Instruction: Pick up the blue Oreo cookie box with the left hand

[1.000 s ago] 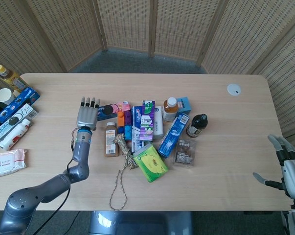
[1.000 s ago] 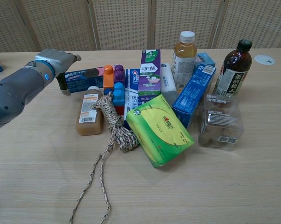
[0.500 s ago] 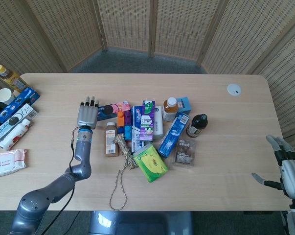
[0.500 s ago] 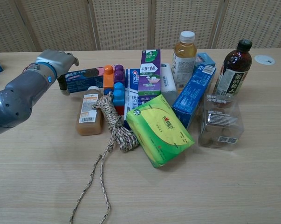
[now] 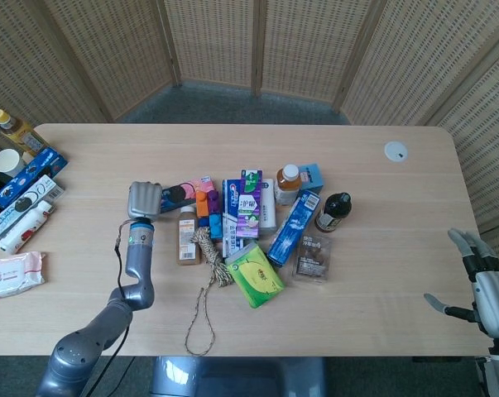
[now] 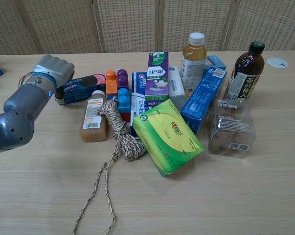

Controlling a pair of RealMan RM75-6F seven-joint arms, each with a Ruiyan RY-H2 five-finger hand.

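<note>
Fingers of my left hand are curled over the near end of the blue Oreo cookie box, which lies at the 9 o'clock edge of the clutter in the middle of the table; whether the box is lifted off the wood I cannot tell. In the chest view the left hand covers that end of the box (its pink end points toward the toy blocks). Just at 5 o'clock of the box lies a small brown bottle, holding amber liquid, touching a coil of rope. The clear plastic box at the 3 o'clock side shows dark contents I cannot make out. My right hand hangs off the table's 4 o'clock corner, fingers spread, holding nothing.
</note>
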